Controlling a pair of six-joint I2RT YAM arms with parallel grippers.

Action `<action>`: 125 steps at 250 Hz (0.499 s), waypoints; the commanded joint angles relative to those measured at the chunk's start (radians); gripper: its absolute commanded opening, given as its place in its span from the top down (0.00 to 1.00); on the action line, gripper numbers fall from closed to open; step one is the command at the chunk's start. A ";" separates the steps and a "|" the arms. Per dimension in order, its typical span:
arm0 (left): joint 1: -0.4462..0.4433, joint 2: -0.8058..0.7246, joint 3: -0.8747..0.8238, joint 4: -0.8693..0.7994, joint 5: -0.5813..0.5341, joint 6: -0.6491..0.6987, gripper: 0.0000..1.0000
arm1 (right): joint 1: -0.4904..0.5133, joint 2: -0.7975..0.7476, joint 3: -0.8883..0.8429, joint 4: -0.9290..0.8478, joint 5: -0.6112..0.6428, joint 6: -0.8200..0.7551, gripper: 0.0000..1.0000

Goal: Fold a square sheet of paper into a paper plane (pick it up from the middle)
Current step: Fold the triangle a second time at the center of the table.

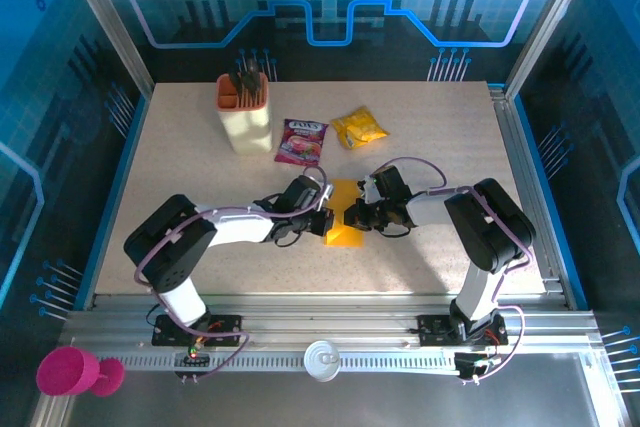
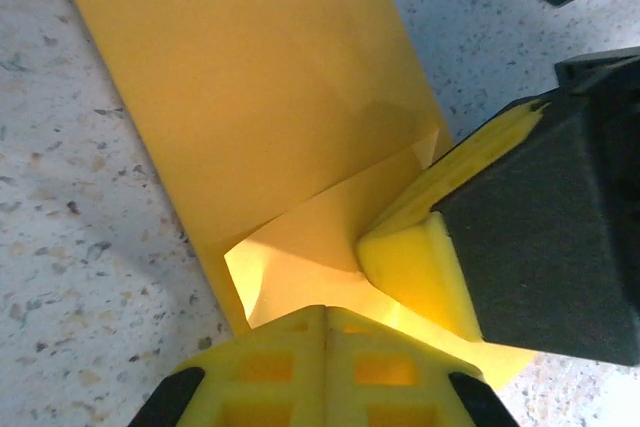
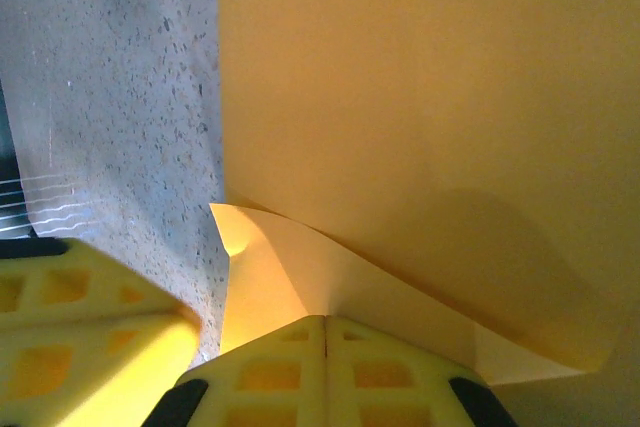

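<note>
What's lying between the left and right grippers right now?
The square sheet of paper, creased narrower: the top view shows it spanning from the left gripper to the right gripper. Each wrist view shows jaws shut on a raised flap.

Square sheet of paper (image 1: 346, 234) mid-table: left gripper (image 1: 325, 223) at its 9 o'clock, right gripper (image 1: 356, 215) at 3, holder (image 1: 247, 119) 10, packet (image 1: 302, 141) 11, second packet (image 1: 359, 127) 12.

Both arms rise from bases at the near edge, elbows pushed outward, forearms angled inward and low so the 2 wrists meet in the middle. The left gripper (image 1: 325, 223) points right, its 2 fingers (image 2: 290, 335) pressed together. The right gripper (image 1: 352, 215) points left, just beside it, fingers (image 3: 380, 347) pinched on a raised flap of the square sheet of paper (image 3: 420, 97).
</note>
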 commanded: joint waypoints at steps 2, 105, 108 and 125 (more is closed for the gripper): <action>0.013 0.037 0.036 0.012 0.028 0.034 1.00 | -0.009 0.050 -0.033 -0.060 0.050 -0.002 1.00; 0.036 0.114 0.025 0.027 0.013 0.022 1.00 | -0.024 -0.107 -0.013 -0.123 0.001 -0.048 0.84; 0.036 0.114 0.024 0.027 0.013 0.023 1.00 | -0.026 -0.118 -0.013 -0.134 0.005 -0.052 0.83; 0.036 0.112 0.015 0.031 0.017 0.022 1.00 | -0.038 -0.175 -0.012 -0.191 0.031 -0.076 0.74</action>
